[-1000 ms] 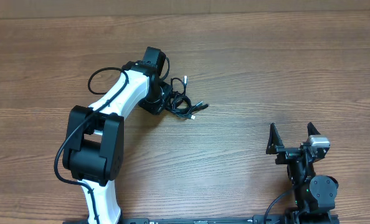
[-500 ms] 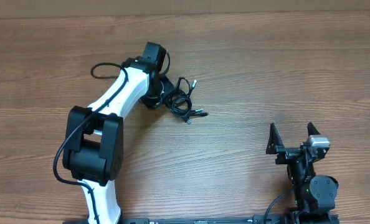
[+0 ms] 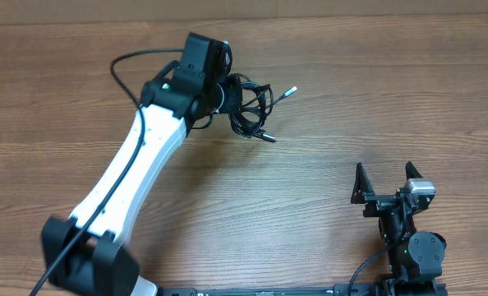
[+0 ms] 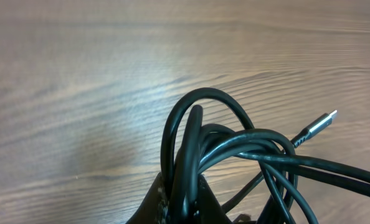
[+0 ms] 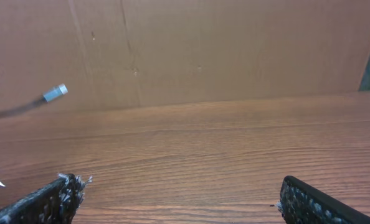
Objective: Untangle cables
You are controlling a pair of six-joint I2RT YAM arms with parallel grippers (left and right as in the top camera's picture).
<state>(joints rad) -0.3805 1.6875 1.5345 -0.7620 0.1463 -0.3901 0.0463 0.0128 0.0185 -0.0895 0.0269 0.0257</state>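
One knotted bunch of cables [image 3: 250, 105] sat clamped in the left gripper [image 3: 225, 97], near the far edge of the desk [image 3: 408, 82], left of centre. Its loose plug ends [image 3: 290, 91] pointed right, toward the right gripper [image 3: 384, 168], parked open and empty at the near right corner, well apart.

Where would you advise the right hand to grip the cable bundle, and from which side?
Probably the cord just behind the silver plug, approached from the right: that end juts free of the cable bundle toward the open right hand, clear of the left hand.
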